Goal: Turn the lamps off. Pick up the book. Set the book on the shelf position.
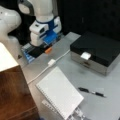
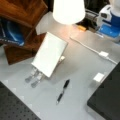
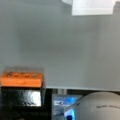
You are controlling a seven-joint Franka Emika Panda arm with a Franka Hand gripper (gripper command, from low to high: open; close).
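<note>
Grey tabletop (image 1: 105, 82); large white spiral-bound notebook (image 1: 60, 92) lying flat (untouched).
White-and-blue gripper (image 1: 48, 40) well beyond it, over a small orange block (image 1: 48, 50); jaw state: cannot tell.

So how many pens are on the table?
1. A black pen lies between the book and the black box, in both front views. Others may be hidden.

There is one large white spiral-bound notebook (image 1: 60, 92), one black pen (image 1: 91, 92) and one flat black box with a silver base (image 1: 96, 51) in both front views. One white cable (image 1: 47, 67) with one small white switch block (image 1: 51, 62) lies on the one grey table (image 1: 100, 82). One lit white lampshade (image 2: 68, 11), one dark reddish-brown wooden shelf piece (image 1: 13, 95), one orange block (image 3: 21, 79) and one robot gripper (image 1: 48, 40) are visible.
</note>
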